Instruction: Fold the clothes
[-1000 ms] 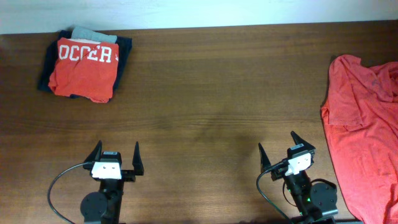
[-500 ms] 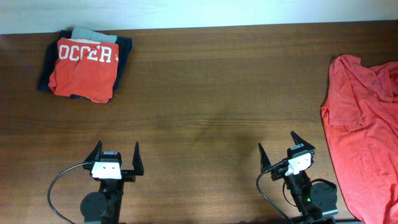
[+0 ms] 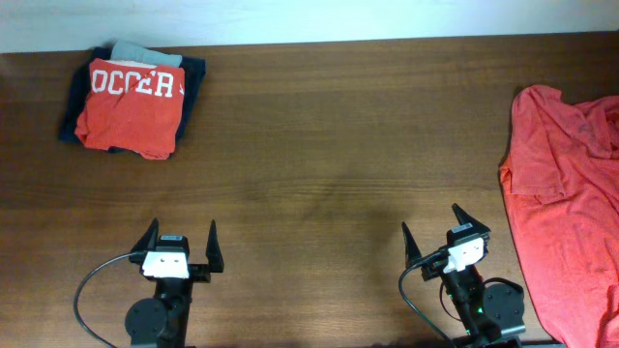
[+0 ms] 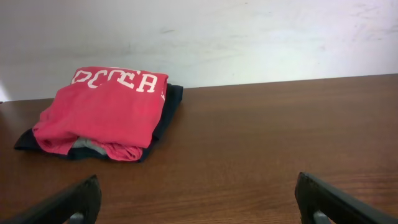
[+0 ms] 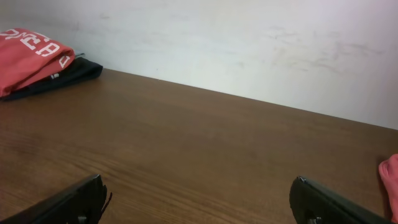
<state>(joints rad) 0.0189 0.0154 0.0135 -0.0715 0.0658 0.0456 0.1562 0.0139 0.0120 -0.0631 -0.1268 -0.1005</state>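
Between garments: one folded shirt point(image 3: 129, 108) sits far left, the next is untouched.
My left fingers point(image 3: 214, 249) and right fingers point(image 3: 408, 249) stand apart, empty. The crumpled shirt point(image 3: 566, 193) lies at the surface's point(image 3: 329, 145) right edge; I'd reach there and drag it centre.

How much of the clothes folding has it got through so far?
Done: a folded T-shirt, orange-red with white letters, sits atop a stack of darker clothes at the far left corner. In hand: nothing; the left gripper and right gripper both stand open and empty near the front edge. Left: a rumpled T-shirt, same colour, lies spread unfolded at the right edge of the table.
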